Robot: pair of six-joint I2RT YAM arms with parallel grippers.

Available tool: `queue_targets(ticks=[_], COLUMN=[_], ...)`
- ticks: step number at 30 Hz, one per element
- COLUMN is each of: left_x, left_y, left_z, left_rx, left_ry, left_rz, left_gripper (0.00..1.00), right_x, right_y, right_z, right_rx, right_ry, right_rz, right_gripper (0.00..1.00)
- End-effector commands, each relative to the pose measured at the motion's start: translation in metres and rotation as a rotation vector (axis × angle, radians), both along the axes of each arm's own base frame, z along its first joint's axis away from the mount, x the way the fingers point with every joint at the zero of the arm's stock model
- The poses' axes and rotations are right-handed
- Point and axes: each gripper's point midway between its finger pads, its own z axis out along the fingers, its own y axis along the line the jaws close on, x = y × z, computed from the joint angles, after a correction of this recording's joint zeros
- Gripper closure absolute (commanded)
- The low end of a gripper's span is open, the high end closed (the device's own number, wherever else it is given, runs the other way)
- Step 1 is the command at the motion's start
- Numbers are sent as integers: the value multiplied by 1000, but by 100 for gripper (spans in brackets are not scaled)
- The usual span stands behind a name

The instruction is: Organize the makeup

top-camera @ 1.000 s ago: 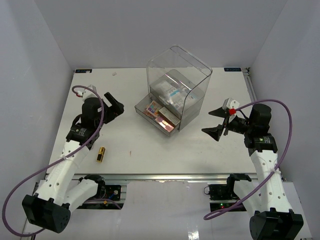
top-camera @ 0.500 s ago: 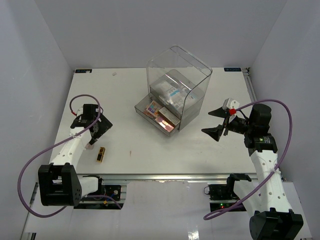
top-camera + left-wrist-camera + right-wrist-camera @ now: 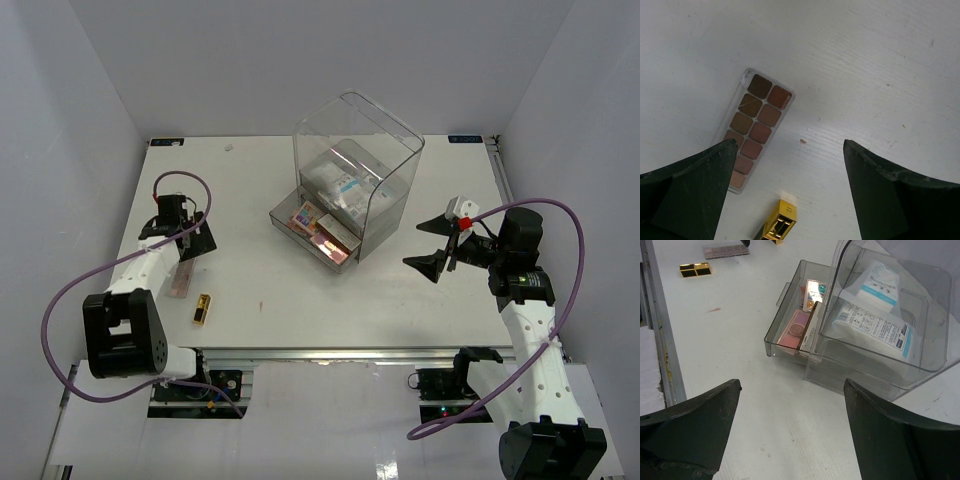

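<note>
A long beige-brown palette (image 3: pixel 180 277) (image 3: pixel 757 125) lies flat near the table's left edge. A gold lipstick tube (image 3: pixel 203 309) (image 3: pixel 778 225) lies just in front of it. My left gripper (image 3: pixel 186 243) (image 3: pixel 790 145) hangs open above them, holding nothing. The clear drawer box (image 3: pixel 350 190) holds white-and-blue sachets (image 3: pixel 875 305) in its upper part. Its pulled-out drawer (image 3: pixel 772 335) holds a pinkish square palette (image 3: pixel 795 332) and a multicolour square palette (image 3: pixel 815 290). My right gripper (image 3: pixel 420 243) (image 3: pixel 792 385) is open and empty, to the right of the box and facing it.
The table's metal front rail (image 3: pixel 660 350) runs along the near edge. A small reddish mark (image 3: pixel 803 141) sits on the white table (image 3: pixel 300 300) between the lipstick and the box. The drawer sticks out toward the front left of the box.
My left arm has come down at the table's left side, uncovering the long palette; its gripper now hangs over it. The right arm has not moved.
</note>
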Motion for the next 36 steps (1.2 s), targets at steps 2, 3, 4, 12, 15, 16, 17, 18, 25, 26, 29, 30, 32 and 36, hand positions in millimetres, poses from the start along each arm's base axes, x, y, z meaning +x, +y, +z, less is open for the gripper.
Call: queue_targets(ticks=[2,3,4,12,15,16,17,18,25,26,29,30,32,36], left_x=[20,20,19,19,16,15,14,13,6,4,5,6,7,7], left_y=[22,26,30,39,37,35,34,32,22,23,26,27,28,27], left_z=[28,23,19,-9,-23,-28,-30,-32,-46,-49,-52,-52,-53,-56], left_rx=[176,185,188,117,85,65,57,46,-36,-47,-71,-78,-102,-142], left_ry=[-76,-61,-44,33,72,84,92,99,117,126,135,134,134,139], left_rz=[-150,-165,-174,-246,-270,-280,-284,-289,-316,-305,-291,-285,-275,-260], left_gripper=[2,2,2,2,2,2,2,2,2,2,7,9,17,33], right_x=[-3,-3,-3,-3,-2,-3,-2,-2,-2,-2,-2,-2,-1,-1], right_y=[2,2,2,1,1,1,1,1,1,1,1,1,1,0], right_z=[8,8,8,7,7,7,7,7,7,7,6,6,6,6], right_rx=[14,14,15,13,12,12,13,13,14,14,13,12,11,9], right_ry=[-35,-35,-35,-35,-37,-36,-37,-36,-35,-34,-31,-32,-34,-36], right_rz=[22,22,23,18,16,17,17,18,19,18,17,16,13,8], right_gripper=[10,10,10,10,10,10,10,10,10,10,10,10,10,10])
